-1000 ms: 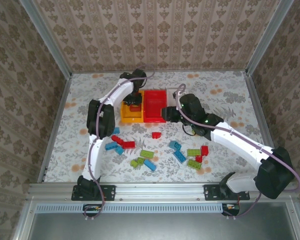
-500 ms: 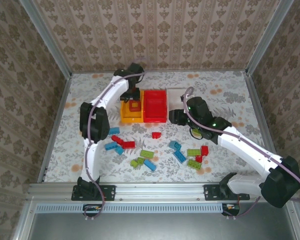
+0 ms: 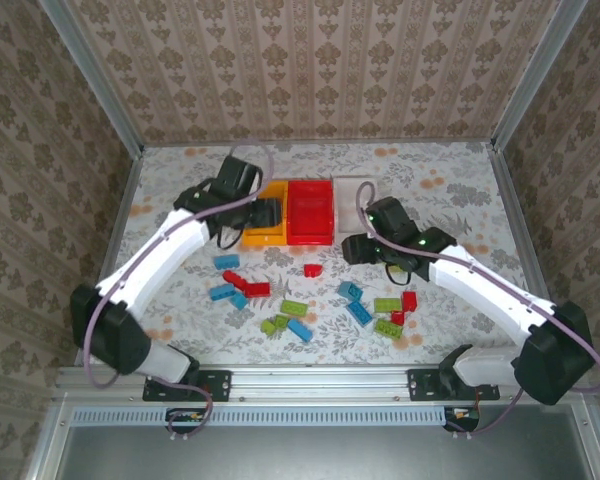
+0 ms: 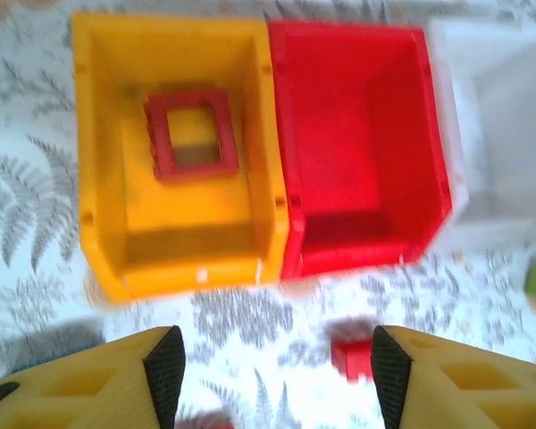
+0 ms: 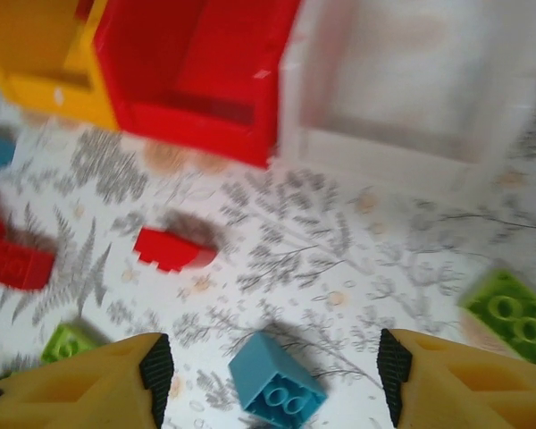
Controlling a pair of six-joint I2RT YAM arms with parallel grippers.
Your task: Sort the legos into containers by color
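In the left wrist view the yellow-orange bin [image 4: 103,223] holds an open square red frame [image 4: 190,134]; beside it stand the red bin [image 4: 362,152] and the white bin [image 4: 500,134]. My left gripper [image 4: 277,366] hovers open high above the yellow bin, with a small red brick [image 4: 353,357] on the table in front of the red bin. My right gripper [image 5: 273,357] is open above a blue brick [image 5: 275,389], with a red brick [image 5: 165,250] to its left. From above, the left gripper [image 3: 267,212] and right gripper [image 3: 353,249] flank the red bin, both holding nothing.
Loose legos lie in front of the bins: red [image 3: 245,285], blue [image 3: 221,292], green [image 3: 294,308] to the left, blue [image 3: 360,312], green [image 3: 386,305], red [image 3: 409,300] to the right. Metal rails edge the table.
The left gripper let the red frame drop into the yellow bin, opened and drew back toward me. The right gripper backed away from the red bin and opened wider.
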